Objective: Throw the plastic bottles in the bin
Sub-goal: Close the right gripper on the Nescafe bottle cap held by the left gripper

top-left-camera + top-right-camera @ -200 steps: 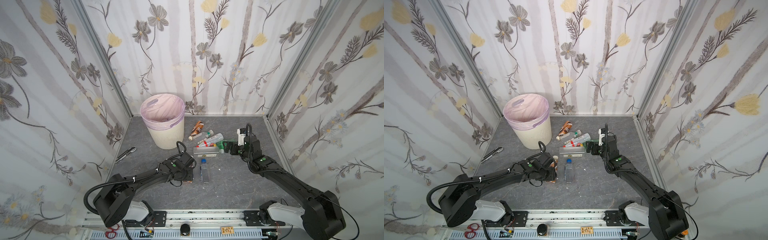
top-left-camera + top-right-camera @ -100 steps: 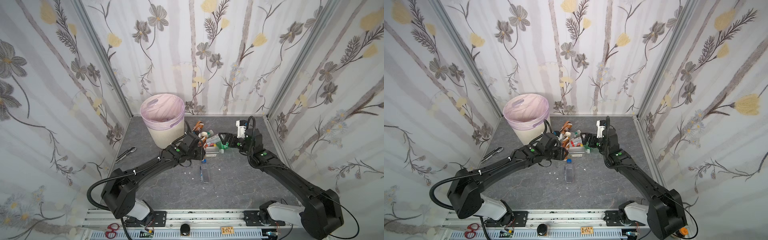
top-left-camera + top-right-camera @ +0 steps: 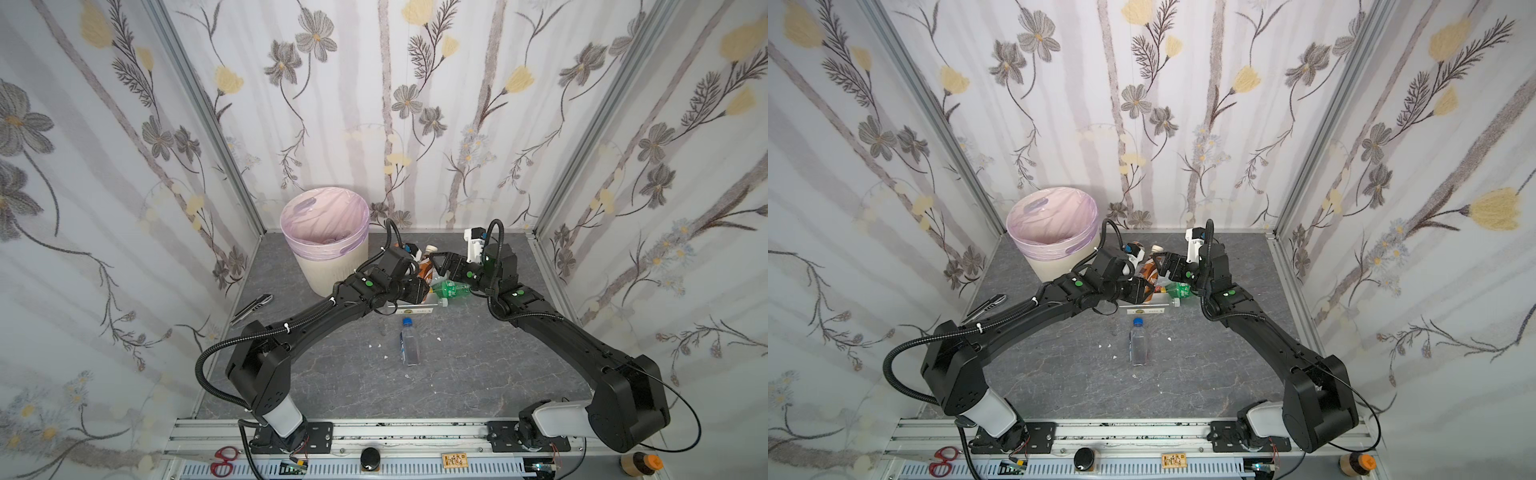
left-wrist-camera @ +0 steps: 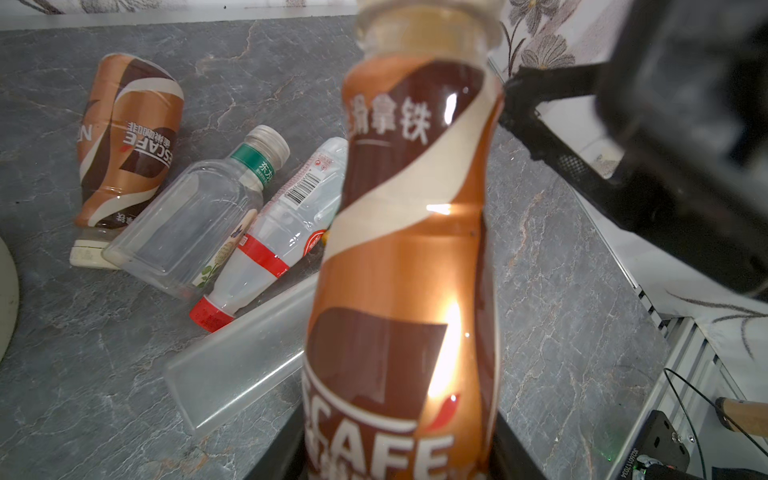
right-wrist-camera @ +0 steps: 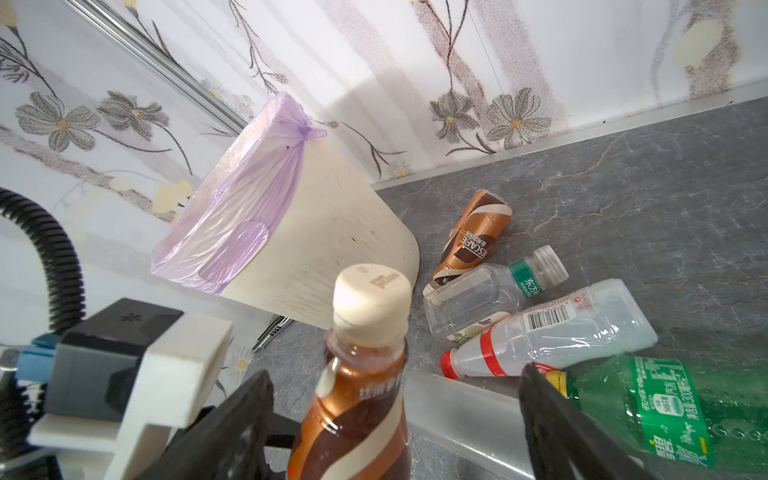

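I hold the brown coffee bottle (image 4: 409,249) by its lower body in my left gripper (image 3: 417,289), clenched around it, above the counter (image 3: 478,365) and near the bin (image 3: 328,276). Its cream cap points toward my right gripper (image 5: 395,370), which is spread wide, one finger on each side of the neck, not touching. Beneath lie a second brown bottle (image 4: 124,141), a clear bottle (image 4: 187,224), a red-capped bottle (image 4: 282,232) and a green bottle (image 5: 665,403).

- Brown coffee bottles (image 4: 407,249) (image 4: 124,149): two.
- Clear bottles (image 4: 282,224) (image 3: 408,343) (image 4: 195,216): three, with a red cap, a blue cap and a pale cap respectively.
- Green bottle (image 5: 665,407): one.
- Bin (image 3: 328,272): one.
- Frosted plastic bar (image 4: 241,357): one.
- Utility knife (image 3: 252,308): one.
- Red-handled scissors (image 3: 222,460): one pair.
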Robot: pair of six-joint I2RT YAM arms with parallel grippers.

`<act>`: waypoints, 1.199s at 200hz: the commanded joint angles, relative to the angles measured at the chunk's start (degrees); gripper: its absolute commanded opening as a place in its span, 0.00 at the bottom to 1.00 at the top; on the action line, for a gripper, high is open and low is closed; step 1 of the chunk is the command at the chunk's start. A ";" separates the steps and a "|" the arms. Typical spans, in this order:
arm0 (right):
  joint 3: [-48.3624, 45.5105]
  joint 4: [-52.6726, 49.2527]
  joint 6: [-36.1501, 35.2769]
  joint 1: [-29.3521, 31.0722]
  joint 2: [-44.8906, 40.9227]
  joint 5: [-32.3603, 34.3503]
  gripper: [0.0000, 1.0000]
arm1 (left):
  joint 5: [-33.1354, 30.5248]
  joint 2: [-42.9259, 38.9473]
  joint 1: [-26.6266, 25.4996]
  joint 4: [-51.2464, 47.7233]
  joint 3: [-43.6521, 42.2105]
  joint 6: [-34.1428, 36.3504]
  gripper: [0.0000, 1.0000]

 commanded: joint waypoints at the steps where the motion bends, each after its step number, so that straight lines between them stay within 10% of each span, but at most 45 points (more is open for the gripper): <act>1: 1.28 3.33 1.67 -0.07 1.25 -1.43 0.87 | 0.91 0.21 -0.02 1.12 1.08 1.58 0.49; 154: 4.56 6.86 5.07 0.85 7.57 -4.87 0.48 | 0.50 -0.15 0.28 1.14 2.16 1.51 0.53; 240: 6.77 6.52 5.57 0.05 7.46 -3.67 0.31 | -1.65 -2.03 1.58 0.86 1.33 1.58 0.78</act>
